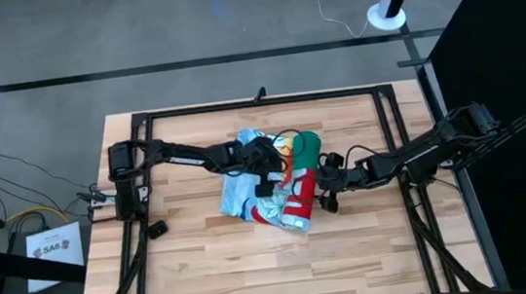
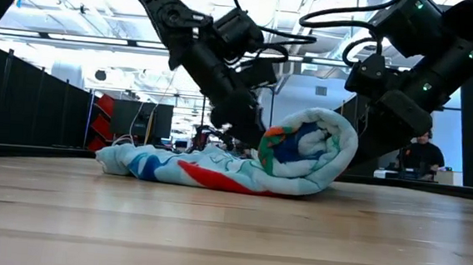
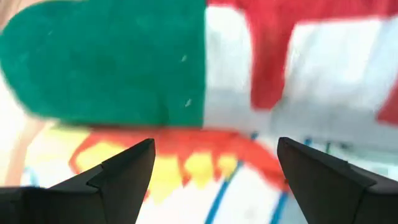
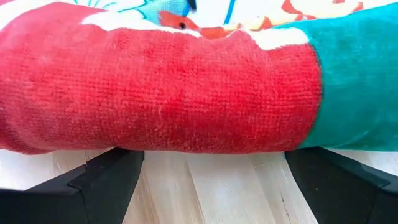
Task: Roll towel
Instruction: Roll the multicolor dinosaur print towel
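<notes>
The towel [image 1: 277, 189] lies mid-table, partly rolled. Its roll [image 2: 314, 150], green and red outside, rests on the wood at the towel's right end. The unrolled light-blue part [image 2: 159, 165] lies rumpled to the left of it. My left gripper [image 1: 268, 174] stands open over the unrolled part, facing the roll [image 3: 186, 68]. My right gripper [image 1: 329, 187] is open and low at the table, on the roll's right side [image 4: 186, 106]. My left gripper is open just above the printed cloth beside the roll; I cannot tell whether it touches. My right gripper comes level from the table's right, its open fingertips [image 4: 118, 165] at the roll's lower outer curve [image 4: 186, 146]. The curve hides their ends. The roll rests on the table.
Black frame rails [image 1: 263, 101] run around the work area. A small black part [image 1: 157, 229] lies near the left rail. Bare wood [image 1: 286, 272] stretches toward the near edge. A person [image 2: 423, 154] sits far behind the table.
</notes>
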Robot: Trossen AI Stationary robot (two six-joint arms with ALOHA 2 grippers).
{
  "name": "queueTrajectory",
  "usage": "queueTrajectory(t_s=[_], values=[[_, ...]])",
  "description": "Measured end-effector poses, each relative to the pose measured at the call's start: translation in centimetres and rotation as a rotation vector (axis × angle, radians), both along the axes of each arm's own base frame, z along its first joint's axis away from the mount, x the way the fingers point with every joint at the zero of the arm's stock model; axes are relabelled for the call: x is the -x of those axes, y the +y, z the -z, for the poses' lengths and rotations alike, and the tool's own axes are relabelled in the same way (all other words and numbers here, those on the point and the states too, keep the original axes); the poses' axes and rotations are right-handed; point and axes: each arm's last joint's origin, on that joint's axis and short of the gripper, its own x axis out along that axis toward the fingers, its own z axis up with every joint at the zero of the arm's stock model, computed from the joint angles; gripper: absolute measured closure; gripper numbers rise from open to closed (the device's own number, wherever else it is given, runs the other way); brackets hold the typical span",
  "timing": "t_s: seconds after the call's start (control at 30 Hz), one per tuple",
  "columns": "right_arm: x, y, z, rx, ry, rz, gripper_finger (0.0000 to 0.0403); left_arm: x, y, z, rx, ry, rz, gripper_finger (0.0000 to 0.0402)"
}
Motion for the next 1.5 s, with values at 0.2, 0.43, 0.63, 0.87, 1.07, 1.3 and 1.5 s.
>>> queueTrajectory(t_s=[0.2, 0.43, 0.63, 0.87, 1.07, 1.3, 1.5], values=[[0.0, 0.0, 0.0, 0.003, -0.004, -0.004, 0.0026, 1.8, 0.8, 0.4, -0.014, 0.192, -0.079, 0.0077], [-0.1, -0.1, -0.1, 0.009, -0.013, -0.011, 0.0026, 2.8, 1.2, 2.0, 0.011, 0.233, -0.098, 0.0077], [-0.5, -0.5, -0.4, 0.005, -0.046, -0.028, 0.0026, 3.3, 1.3, 3.1, 0.025, 0.203, -0.116, 0.0077], [-0.9, -1.1, -0.8, 0.014, -0.064, -0.042, 0.0026, 3.3, 1.2, 3.8, 0.034, 0.185, -0.128, 0.0077], [-1.6, -1.6, -1.2, 0.034, -0.114, -0.051, 0.0026, 3.2, 1.2, 4.1, 0.034, 0.180, -0.127, 0.0077], [-3.1, -1.9, 0.1, 0.065, -0.121, -0.071, 0.0026, 3.2, 1.2, 4.1, 0.024, 0.182, -0.116, 0.0077], [-5.0, -1.9, -0.7, 0.112, -0.134, -0.107, 0.0026, 3.3, 1.2, 4.2, 0.016, 0.189, -0.108, 0.0077]])
